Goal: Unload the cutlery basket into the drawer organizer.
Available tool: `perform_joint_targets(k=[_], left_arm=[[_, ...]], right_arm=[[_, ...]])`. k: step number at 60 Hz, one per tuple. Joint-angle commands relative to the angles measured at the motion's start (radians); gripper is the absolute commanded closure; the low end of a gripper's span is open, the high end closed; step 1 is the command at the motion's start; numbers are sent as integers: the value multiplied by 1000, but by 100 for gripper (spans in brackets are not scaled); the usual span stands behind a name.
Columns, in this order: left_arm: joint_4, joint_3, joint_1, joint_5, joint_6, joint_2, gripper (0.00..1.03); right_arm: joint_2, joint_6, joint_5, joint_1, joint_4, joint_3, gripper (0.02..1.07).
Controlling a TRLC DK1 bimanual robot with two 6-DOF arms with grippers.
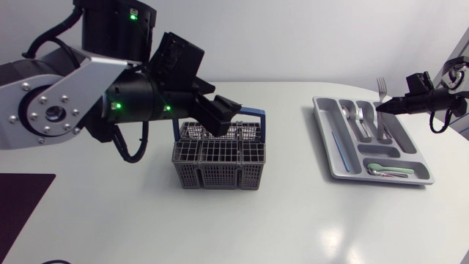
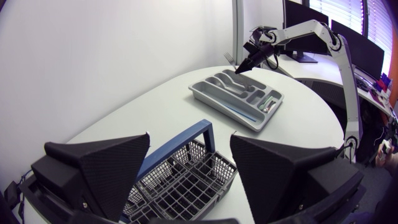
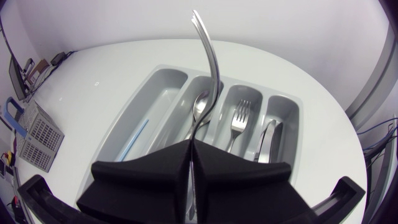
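Observation:
The grey wire cutlery basket (image 1: 218, 160) with a blue handle stands mid-table. My left gripper (image 1: 223, 114) hangs open just above it; in the left wrist view the basket (image 2: 180, 183) lies under and between the open fingers (image 2: 112, 168), and no cutlery shows in the part I can see. At the right lies the grey drawer organizer (image 1: 330, 150). Above its far end my right gripper (image 1: 379, 108) is shut on a fork (image 1: 381, 86), tines up. In the right wrist view the fork (image 3: 211, 68) rises from the gripper (image 3: 191, 144) over the organizer (image 3: 161, 93).
The organizer holds a spoon (image 3: 200, 109), a fork (image 3: 239, 121), a knife (image 3: 268, 140) and a thin blue stick (image 3: 138, 138). A green-handled piece (image 1: 388, 170) lies in its near cross compartment. A dark mat (image 1: 18, 202) covers the table's near left corner.

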Motion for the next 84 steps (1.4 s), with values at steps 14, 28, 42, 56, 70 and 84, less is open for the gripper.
perform_joint_targets(k=[14,28,42,56,70,84], left_arm=[[-5,-15,-11,10,12,-25,6],[-12,-9,-11,10,10,-31,6],[-14,-10,-12,10,10,-31,6],[-14,-10,-14,10,10,-31,5],[-17,-10,-17,10,10,-33,5],[-22,-12,-18,10,7,-39,5]], right_arm=[[39,13,2,1,31,-59,101],[54,19,2,2,43,-62,101],[74,21,5,4,46,-55,101],[86,27,22,5,48,-42,101],[114,37,31,8,48,-21,101],[129,48,40,8,50,-9,101]])
